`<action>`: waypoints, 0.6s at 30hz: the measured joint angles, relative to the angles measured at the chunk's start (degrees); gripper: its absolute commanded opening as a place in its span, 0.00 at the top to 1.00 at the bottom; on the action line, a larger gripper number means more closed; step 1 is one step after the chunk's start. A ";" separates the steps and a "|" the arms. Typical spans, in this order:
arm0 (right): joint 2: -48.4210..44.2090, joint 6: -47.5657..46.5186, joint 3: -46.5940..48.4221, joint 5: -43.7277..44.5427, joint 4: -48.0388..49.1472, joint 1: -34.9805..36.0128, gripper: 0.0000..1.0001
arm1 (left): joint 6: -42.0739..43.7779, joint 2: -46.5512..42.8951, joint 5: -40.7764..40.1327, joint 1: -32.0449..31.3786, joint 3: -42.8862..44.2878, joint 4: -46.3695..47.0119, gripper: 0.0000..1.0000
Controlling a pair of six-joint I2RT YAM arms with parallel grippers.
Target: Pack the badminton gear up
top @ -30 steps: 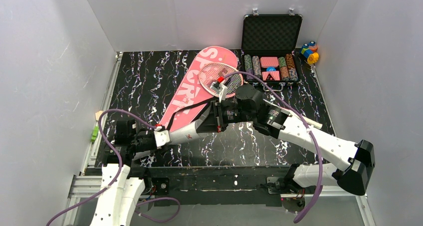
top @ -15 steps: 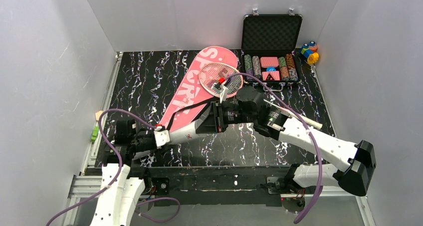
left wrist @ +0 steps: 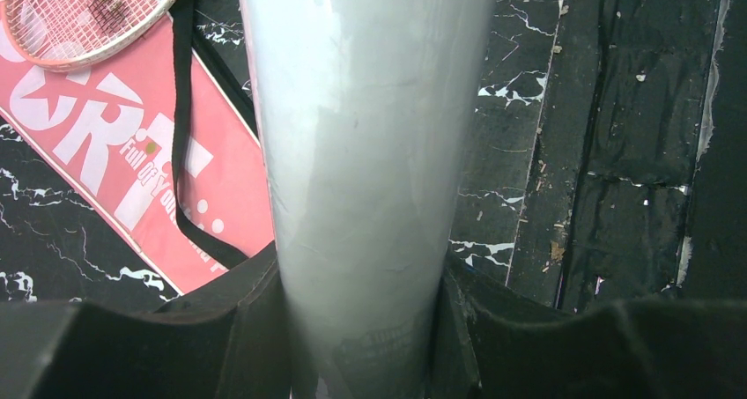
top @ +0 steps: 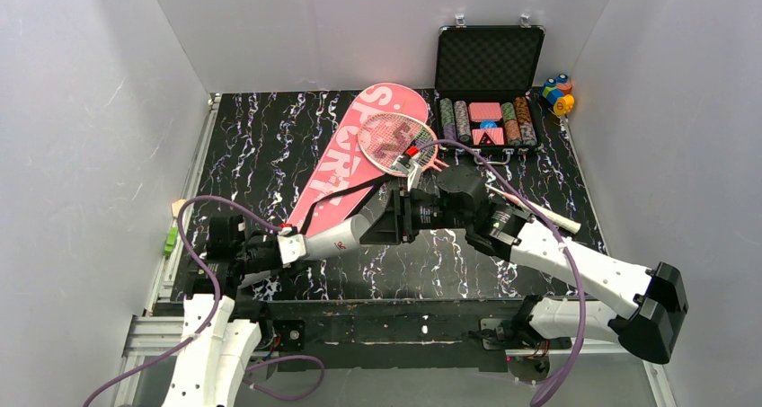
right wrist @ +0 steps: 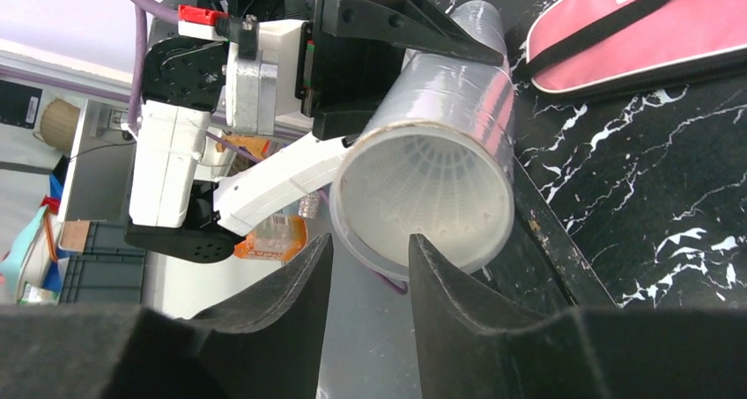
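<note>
Pink bag (top: 346, 160), top view: "SPORT" in large white capitals, running lengthwise along the cover
Pink bag, left wrist view: the end of that word, "ORT", with a line of small white print beside it that starts "Full OF YOU" (the rest is lost at the black strap (left wrist: 181, 108))
Pink bag, right wrist view: white letters at the top edge, upside down and cut off by the frame, seemingly ending in "sion"; the whole word cannot be made out
White tube (left wrist: 361, 152), left wrist view: faint print low on its wall, too blurred to read
</note>
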 measured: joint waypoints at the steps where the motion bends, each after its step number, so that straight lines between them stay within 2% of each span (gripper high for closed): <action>1: -0.57 0.24 -0.63 0.22 0.15 -0.26 0.59 | 0.00 0.00 0.00 0.00 0.00 0.00 0.97; 8: -3.85 1.31 -3.43 1.29 0.42 -1.92 0.63 | 0.00 0.00 0.04 0.00 0.00 0.00 0.97; 15: -3.67 1.51 -3.26 2.34 0.50 -2.84 0.80 | 0.00 0.00 0.11 0.00 0.00 0.00 0.98; 18: -1.53 1.31 -1.81 2.16 0.31 -2.89 0.83 | 0.00 0.00 0.15 0.00 0.00 0.00 0.98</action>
